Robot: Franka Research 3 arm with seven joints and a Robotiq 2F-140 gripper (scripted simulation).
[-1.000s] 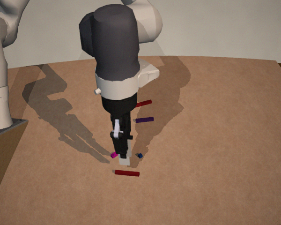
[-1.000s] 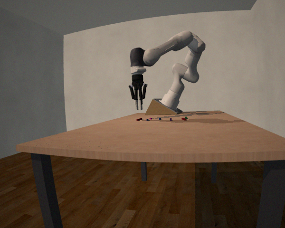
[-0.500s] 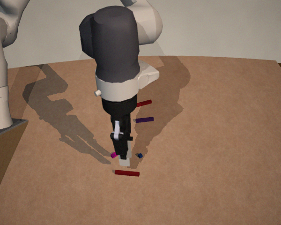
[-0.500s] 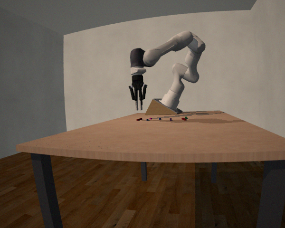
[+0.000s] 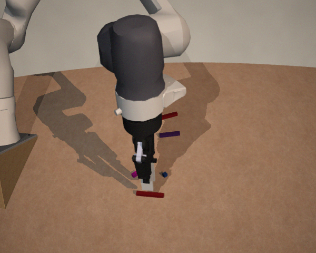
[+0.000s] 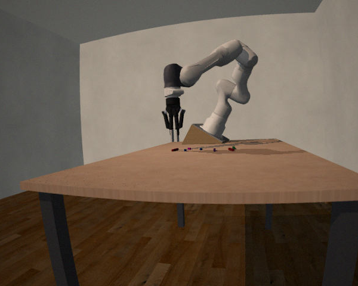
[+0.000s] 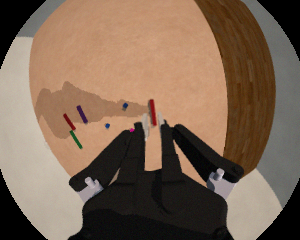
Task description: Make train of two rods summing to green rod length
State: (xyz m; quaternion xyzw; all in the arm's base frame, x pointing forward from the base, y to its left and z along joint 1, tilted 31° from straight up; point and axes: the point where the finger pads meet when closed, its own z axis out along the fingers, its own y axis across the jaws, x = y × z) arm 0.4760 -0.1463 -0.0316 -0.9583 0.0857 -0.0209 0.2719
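Observation:
My gripper [image 5: 147, 186] is partly open with nothing between its fingers. It hangs above the table, as the exterior view shows [image 6: 175, 138]. A red rod [image 5: 149, 194] lies flat just in front of the fingertips. A short magenta rod [image 5: 134, 174] lies to their left and a blue cube [image 5: 164, 174] to their right. A purple rod [image 5: 169, 134] and a second red rod [image 5: 169, 115] lie farther back. The green rod [image 7: 76, 139] shows in the wrist view beside the far red rod [image 7: 69, 122]. A second blue cube [image 7: 108, 126] shows there too.
The robot's base sits on a wooden wedge [image 5: 6, 168] at the left. The table's far edge [image 7: 237, 80] shows in the wrist view, with the floor beyond it.

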